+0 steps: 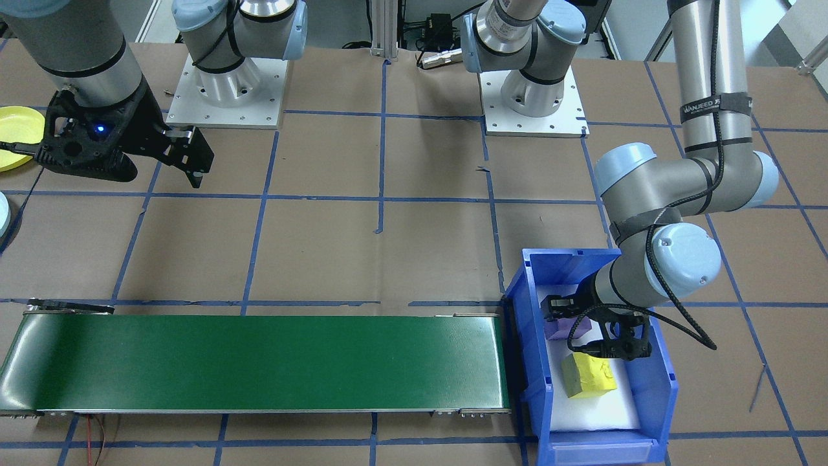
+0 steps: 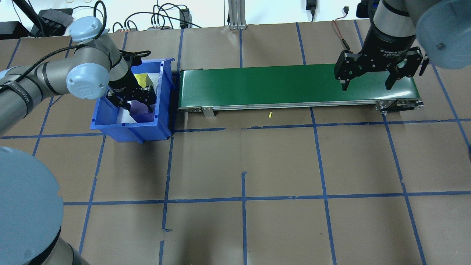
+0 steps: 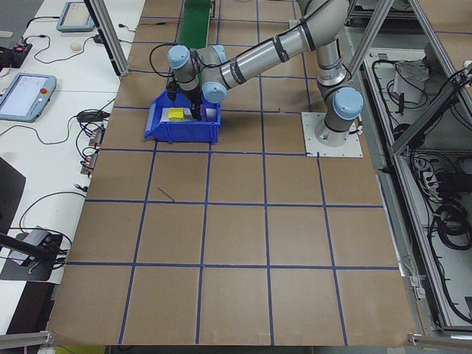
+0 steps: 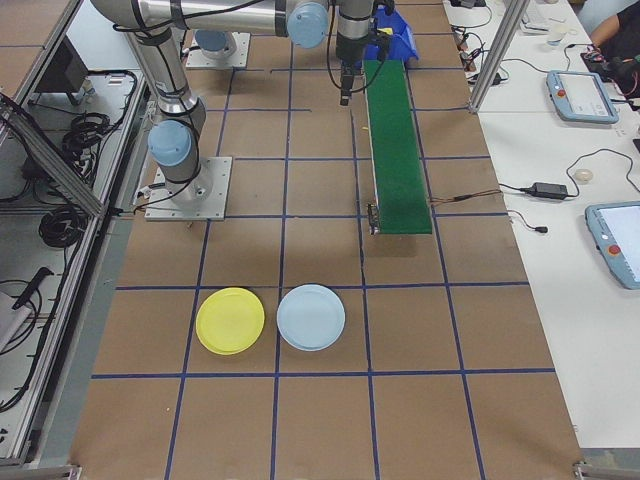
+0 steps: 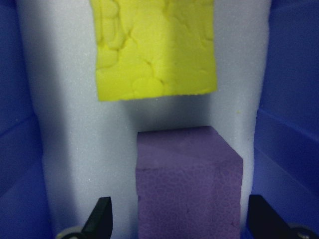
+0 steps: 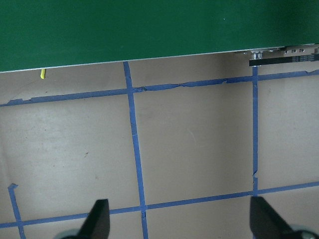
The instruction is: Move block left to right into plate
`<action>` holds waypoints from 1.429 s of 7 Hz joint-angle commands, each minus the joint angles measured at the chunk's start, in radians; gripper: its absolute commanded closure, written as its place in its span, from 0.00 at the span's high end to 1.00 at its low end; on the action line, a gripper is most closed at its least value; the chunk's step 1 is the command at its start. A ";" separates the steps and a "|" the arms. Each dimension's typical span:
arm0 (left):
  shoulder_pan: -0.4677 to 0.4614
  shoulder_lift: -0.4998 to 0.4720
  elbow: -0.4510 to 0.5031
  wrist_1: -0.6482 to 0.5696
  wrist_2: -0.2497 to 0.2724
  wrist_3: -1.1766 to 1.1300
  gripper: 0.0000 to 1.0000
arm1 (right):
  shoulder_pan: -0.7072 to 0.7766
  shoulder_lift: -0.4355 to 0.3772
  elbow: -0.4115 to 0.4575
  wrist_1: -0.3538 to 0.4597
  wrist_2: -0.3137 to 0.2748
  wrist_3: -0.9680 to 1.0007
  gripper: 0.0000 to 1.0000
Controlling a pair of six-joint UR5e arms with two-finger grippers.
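Reaching into the blue bin [image 2: 165,96] at the left end of the table with my left gripper [image 5: 177,226]; nothing has been lifted yet, so I judge the task barely begun. Two blocks sit on the white foam lining: a purple block [image 5: 189,184] close under the wrist camera and a yellow block [image 5: 155,47] just beyond it, apart from it. Which one is meant, the task line does not say; my gripper is lined up on the purple.

Left fingers [image 5: 99,219] spread wide, one to each side of the purple block. The wrist view shows gaps on both sides, so no contact that I can see. Holding nothing.

Green conveyor belt [image 2: 294,84] runs from beside the bin toward the right; its surface is bare. My right gripper [image 2: 368,79] hangs above the belt's right end, fingers [image 6: 97,219] spread, holding nothing, with the belt's edge, brown table paper and blue tape below.

Plates: yellow plate [image 4: 230,321] and pale blue plate [image 4: 311,317] lie side by side on the table, well apart from the belt's right end. No block in either.

Left to do, by my reckoning: close on a block, get it to the belt or across, have the right arm take it, set it in a plate.
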 commanded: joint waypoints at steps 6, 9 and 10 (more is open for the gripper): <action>-0.142 0.191 0.205 -0.215 -0.004 -0.065 0.30 | 0.002 -0.002 0.000 -0.001 0.002 0.003 1.00; -0.241 0.000 0.269 -0.024 -0.005 -0.125 0.31 | 0.003 -0.003 0.006 0.001 0.002 -0.002 1.00; -0.250 -0.048 0.269 0.037 -0.007 -0.124 0.32 | 0.003 -0.003 0.006 0.001 0.002 0.000 1.00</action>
